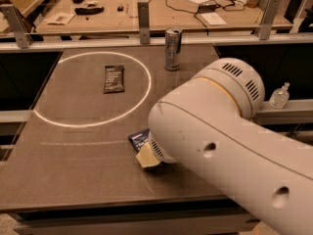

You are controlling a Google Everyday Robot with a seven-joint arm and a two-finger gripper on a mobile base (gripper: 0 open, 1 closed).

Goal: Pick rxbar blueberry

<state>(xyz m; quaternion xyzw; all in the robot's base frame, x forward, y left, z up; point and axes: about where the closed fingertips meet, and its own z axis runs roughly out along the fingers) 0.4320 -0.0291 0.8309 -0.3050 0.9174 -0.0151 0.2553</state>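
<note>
One corner of the rxbar blueberry (pixel 139 139) shows just beside the pincer (pixel 147 156), grip unclear.

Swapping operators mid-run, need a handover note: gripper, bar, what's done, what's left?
Gripper: down at the table, at the rxbar blueberry; the arm hides most of both.
Rxbar blueberry: only its dark blue corner shows, outside the white circle.
Black bar lies inside the circle; leave it.
Done: reach. Left: confirm grasp, lift.

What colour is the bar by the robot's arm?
Dark blue bar, camera view; gripper beside it.
</note>
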